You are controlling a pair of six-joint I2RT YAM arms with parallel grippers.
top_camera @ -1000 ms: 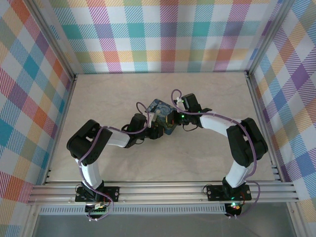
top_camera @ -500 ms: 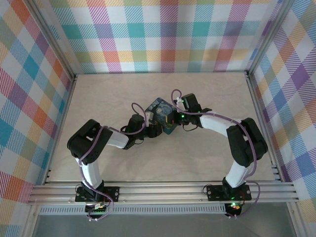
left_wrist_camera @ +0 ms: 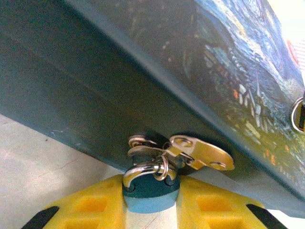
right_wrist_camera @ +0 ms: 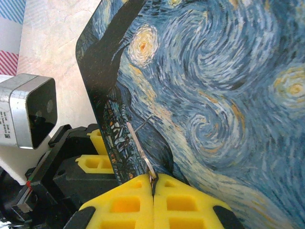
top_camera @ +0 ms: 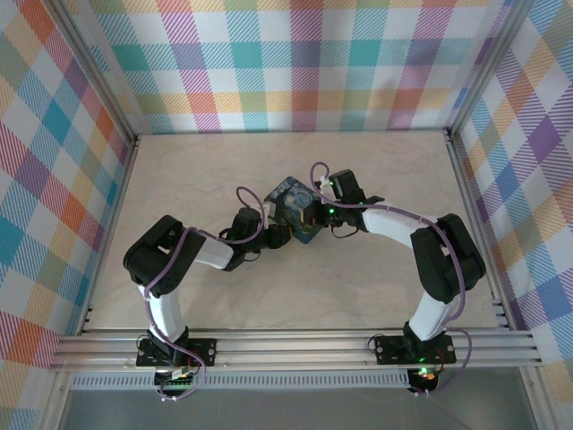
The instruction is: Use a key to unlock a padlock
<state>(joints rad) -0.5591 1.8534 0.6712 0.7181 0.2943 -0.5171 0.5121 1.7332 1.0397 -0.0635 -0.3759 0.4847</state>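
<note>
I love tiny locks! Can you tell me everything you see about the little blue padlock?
The tiny blue padlock has a smooth rounded body and a shiny silvery metal shackle. The shackle hooks through the brassy clasp on the dark-blue painted tin. The left tool's yellow pads squeeze its body.

A pale beige marbled tabletop [top_camera: 224, 170] lies enclosed by pastel plaid walls [top_camera: 295, 63] at the back and both sides. Silvery aluminium rails [top_camera: 295, 348] run along its near edge, and slanted aluminium posts [top_camera: 94, 67] stand at the far corners. The light is even and soft.
</note>
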